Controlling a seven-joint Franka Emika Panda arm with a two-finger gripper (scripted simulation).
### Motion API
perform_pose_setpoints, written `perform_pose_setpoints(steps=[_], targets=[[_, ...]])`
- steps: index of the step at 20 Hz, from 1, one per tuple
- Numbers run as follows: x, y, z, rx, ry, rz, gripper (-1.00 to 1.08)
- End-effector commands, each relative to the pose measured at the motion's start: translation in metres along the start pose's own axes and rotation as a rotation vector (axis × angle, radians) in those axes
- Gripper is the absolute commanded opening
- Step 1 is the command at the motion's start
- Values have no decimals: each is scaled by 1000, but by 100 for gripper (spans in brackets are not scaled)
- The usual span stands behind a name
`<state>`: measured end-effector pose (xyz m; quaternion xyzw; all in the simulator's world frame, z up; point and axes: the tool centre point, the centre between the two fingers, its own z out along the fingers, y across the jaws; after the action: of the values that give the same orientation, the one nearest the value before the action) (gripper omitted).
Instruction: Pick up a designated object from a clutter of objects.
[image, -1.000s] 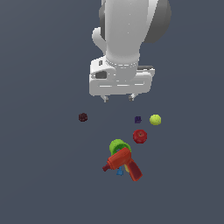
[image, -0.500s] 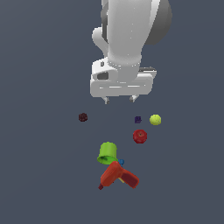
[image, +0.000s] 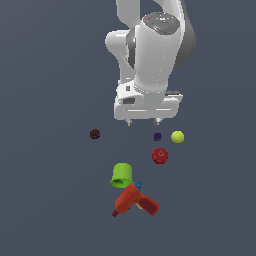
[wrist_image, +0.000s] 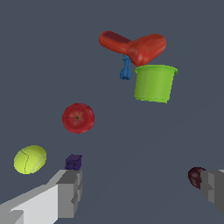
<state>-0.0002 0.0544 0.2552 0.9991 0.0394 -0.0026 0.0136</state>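
Observation:
The tiny dark purple cube (image: 157, 136) lies on the grey floor beside the yellow-green ball (image: 177, 136). In the wrist view the cube (wrist_image: 73, 162) sits just past one fingertip (wrist_image: 70, 192). My gripper (image: 143, 121) hangs open and empty above the floor, just behind the cube, with the jaws spread wide. In the wrist view the gripper (wrist_image: 142, 190) shows both fingers far apart. The clutter also holds a red apple-like ball (image: 160, 155), a maroon ball (image: 94, 134), a green cup (image: 121, 175), a red toy drill (image: 134, 201) and a blue piece (wrist_image: 126, 69).
The green cup (wrist_image: 155, 83) stands against the red drill (wrist_image: 135, 46), with the blue piece (image: 138, 185) beside the cup, sticking out from under the drill. The maroon ball (wrist_image: 196, 176) lies by the other finger. The red ball (wrist_image: 78, 118) lies between the cube and the cup.
The green cup, red drill and blue piece have tumbled and shifted toward the exterior view's left; the cup now rests against the drill. The balls and the cube have held their places, but the gripper has moved down and toward the cube.

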Motion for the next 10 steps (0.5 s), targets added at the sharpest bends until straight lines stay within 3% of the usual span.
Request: perform_pose_setpoints(steps=[1, 10], targets=[[-3, -12, 18, -1, 1, 8, 100], [-31, -64, 99, 2, 6, 42, 100]])
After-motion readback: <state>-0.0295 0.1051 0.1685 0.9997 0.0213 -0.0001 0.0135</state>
